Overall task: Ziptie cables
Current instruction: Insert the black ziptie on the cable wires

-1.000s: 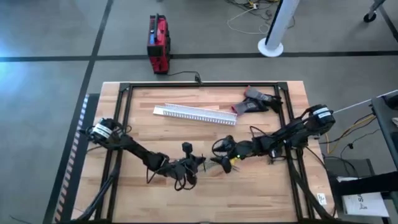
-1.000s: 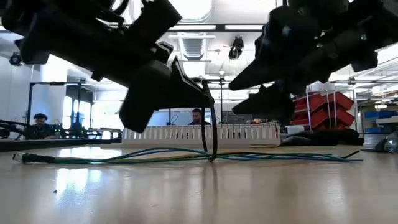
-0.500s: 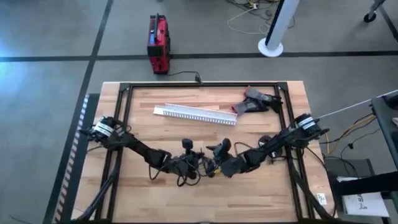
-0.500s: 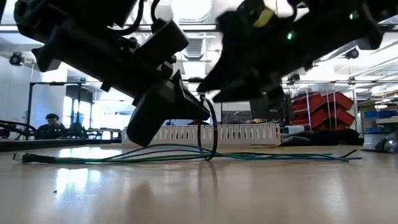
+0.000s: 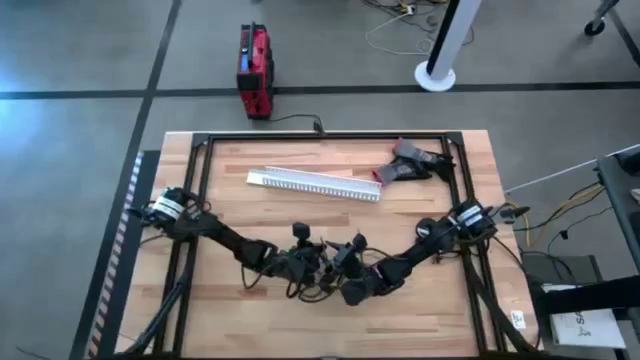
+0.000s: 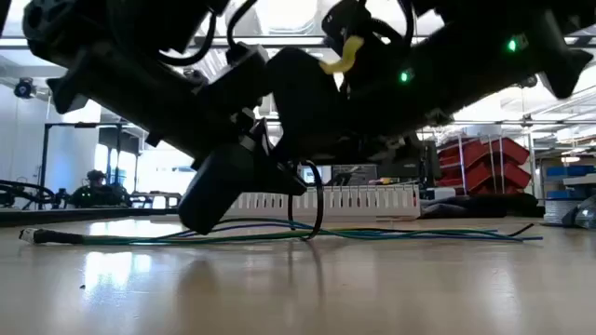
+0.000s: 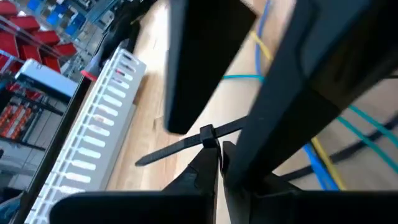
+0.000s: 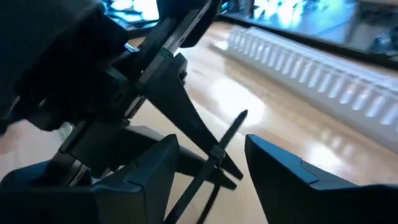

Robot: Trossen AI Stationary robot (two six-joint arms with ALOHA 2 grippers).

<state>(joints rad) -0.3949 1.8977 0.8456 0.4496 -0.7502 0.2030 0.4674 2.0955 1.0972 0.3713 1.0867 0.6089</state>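
While the left gripper (image 7: pixel 217 163) pinches the ziptie (image 7: pixel 186 142) at its head, looped around the cables (image 6: pixel 391 234) lying mid-table, we note the right gripper (image 8: pixel 211 163) spread open around the tail, presumably to pull it snug.

Both arms are dark and jointed, with white bands near their bases, looping black cables, green lights and a yellow tag.
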